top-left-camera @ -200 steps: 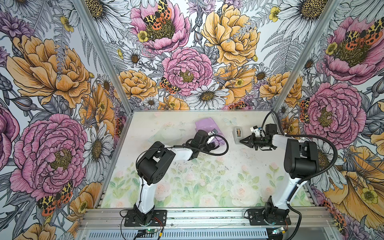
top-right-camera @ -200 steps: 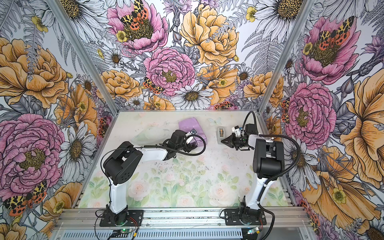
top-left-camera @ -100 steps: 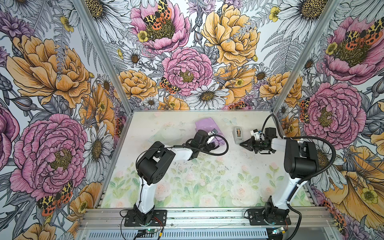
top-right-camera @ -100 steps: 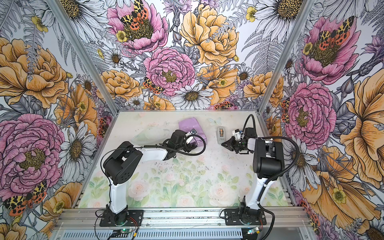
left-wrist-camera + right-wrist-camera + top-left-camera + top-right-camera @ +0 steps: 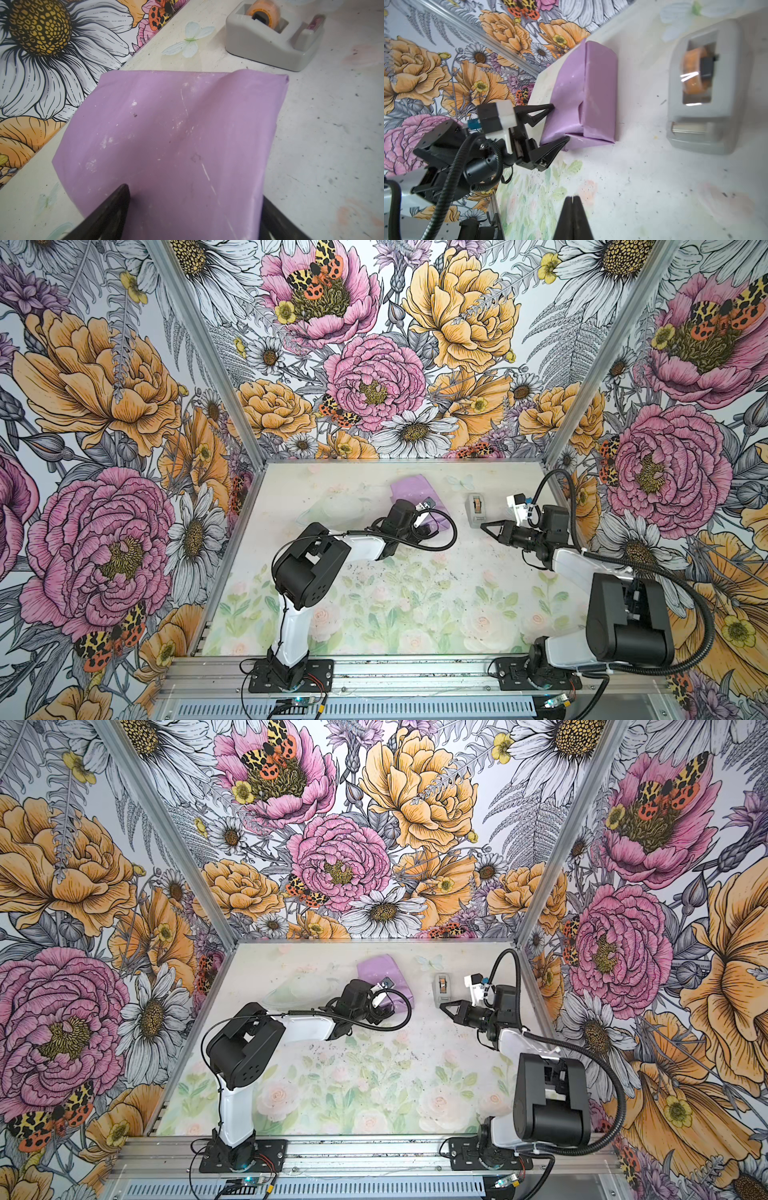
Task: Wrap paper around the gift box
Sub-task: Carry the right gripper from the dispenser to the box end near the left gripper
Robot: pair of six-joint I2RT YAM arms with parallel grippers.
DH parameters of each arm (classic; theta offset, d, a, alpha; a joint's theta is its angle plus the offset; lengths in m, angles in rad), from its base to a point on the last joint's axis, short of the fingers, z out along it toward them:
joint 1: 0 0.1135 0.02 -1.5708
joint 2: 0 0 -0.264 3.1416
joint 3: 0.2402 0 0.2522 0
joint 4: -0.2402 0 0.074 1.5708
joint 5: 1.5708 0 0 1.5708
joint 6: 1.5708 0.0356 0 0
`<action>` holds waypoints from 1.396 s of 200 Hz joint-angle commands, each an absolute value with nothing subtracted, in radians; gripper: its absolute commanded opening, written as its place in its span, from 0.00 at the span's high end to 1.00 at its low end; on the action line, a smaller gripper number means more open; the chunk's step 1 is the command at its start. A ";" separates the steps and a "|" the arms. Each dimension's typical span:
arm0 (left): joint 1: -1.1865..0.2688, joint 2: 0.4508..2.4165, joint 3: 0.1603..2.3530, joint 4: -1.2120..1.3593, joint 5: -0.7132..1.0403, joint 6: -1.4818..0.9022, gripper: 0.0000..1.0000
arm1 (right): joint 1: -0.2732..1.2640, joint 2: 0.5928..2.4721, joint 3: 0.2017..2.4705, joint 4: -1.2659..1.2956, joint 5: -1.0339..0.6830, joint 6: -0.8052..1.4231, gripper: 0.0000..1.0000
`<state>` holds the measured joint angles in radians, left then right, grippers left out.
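Note:
The gift box is hidden inside the paper [image 5: 411, 491], which makes a lilac block [image 5: 380, 971] at the back of the table. In the right wrist view the paper [image 5: 600, 89] is folded round it with a creased flap at the near end. My left gripper [image 5: 422, 527] straddles that near end with jaws wide. In the left wrist view a finger [image 5: 116, 205] presses one side of the paper [image 5: 176, 124] and the other finger meets the opposite edge. My right gripper [image 5: 484, 526] is shut and empty, hovering right of the block beside the tape dispenser [image 5: 478, 508].
The grey tape dispenser [image 5: 702, 93] with an orange roll stands right of the block, close to the back wall. A clear plastic sheet [image 5: 336, 508] lies at the back left. Floral walls close in three sides. A metal rail [image 5: 374, 672] with both arm bases runs along the front.
The right arm has moved clearly, its elbow swinging down and to the right and its gripper rising, its shut tip staying beside the tape dispenser. The left gripper and the wrapped block have not moved.

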<state>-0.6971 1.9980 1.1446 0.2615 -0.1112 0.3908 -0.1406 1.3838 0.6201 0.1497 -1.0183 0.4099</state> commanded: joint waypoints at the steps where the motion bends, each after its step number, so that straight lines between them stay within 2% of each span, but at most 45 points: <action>1: -0.664 2.049 1.097 0.060 -0.107 0.330 0.14 | -0.107 1.287 0.586 0.270 -1.065 0.295 1.00; 40: -0.665 2.051 1.100 0.060 -0.102 0.327 0.14 | -0.079 1.227 0.560 0.267 -1.099 0.212 1.00; 78: -0.664 2.052 1.100 0.060 -0.103 0.328 0.14 | -0.070 1.168 0.546 0.298 -1.081 0.229 1.00; 96: -0.663 2.051 1.099 0.059 -0.103 0.328 0.14 | -0.070 1.136 0.540 0.290 -1.005 0.252 1.00; 131: -0.664 2.051 1.098 0.060 -0.096 0.328 0.14 | -0.071 1.060 0.504 0.284 -0.739 0.301 1.00; 148: -0.664 2.053 1.099 0.060 -0.094 0.329 0.14 | -0.069 1.061 0.495 0.293 -0.701 0.310 1.00; 194: -0.663 2.057 1.099 0.067 -0.076 0.325 0.14 | -0.018 1.170 0.462 0.427 -0.647 0.334 1.00; 279: -0.656 2.058 1.095 0.078 -0.041 0.330 0.14 | 0.187 1.576 0.618 0.667 -0.676 0.302 1.00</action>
